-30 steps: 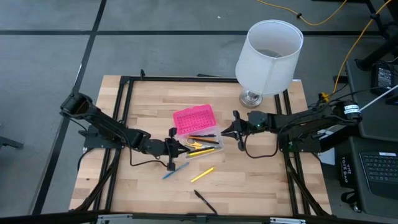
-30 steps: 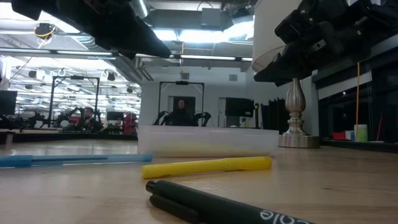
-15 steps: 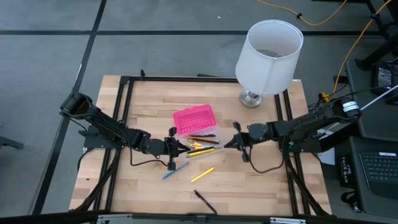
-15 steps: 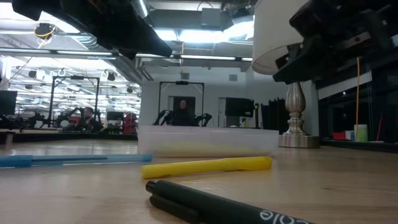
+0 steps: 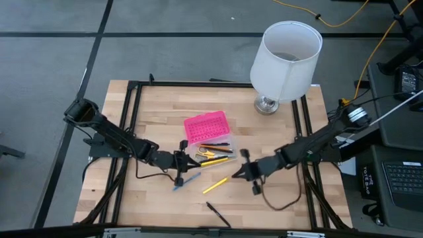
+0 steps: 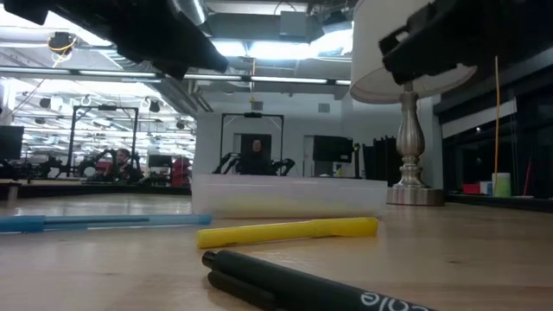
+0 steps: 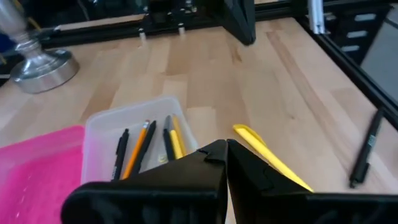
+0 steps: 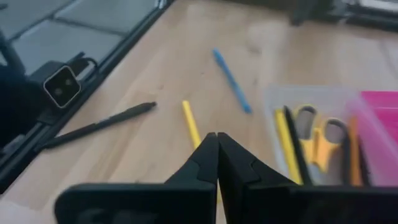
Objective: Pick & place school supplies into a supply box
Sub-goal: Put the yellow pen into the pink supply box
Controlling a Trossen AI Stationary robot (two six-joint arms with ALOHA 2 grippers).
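Observation:
The supply box stands mid-table with its pink lid (image 5: 206, 127) open toward the far side. Its clear base (image 5: 215, 151) holds several pens and the yellow-handled scissors (image 8: 316, 133). Three school supplies lie flat on the wood nearer the front edge: a blue pen (image 5: 187, 180), a yellow pen (image 5: 215, 185) and a black pen (image 5: 218, 214). My left gripper (image 5: 181, 160) hovers shut and empty at the base's left end. My right gripper (image 5: 236, 174) is shut and empty, hovering just right of the yellow pen (image 8: 191, 123), which lies past its fingertips (image 8: 216, 140).
A white lamp (image 5: 285, 61) on a silver foot (image 5: 267, 104) stands at the far right of the table. A black frame (image 5: 132, 99) runs along the table's sides. Bare wood lies around the three loose pens. A small camera (image 8: 61, 86) sits at the front edge.
My right gripper has swung from beside the box's right end toward the table's near edge and a little left, ending beside the yellow pen. The pens and the box have not moved.

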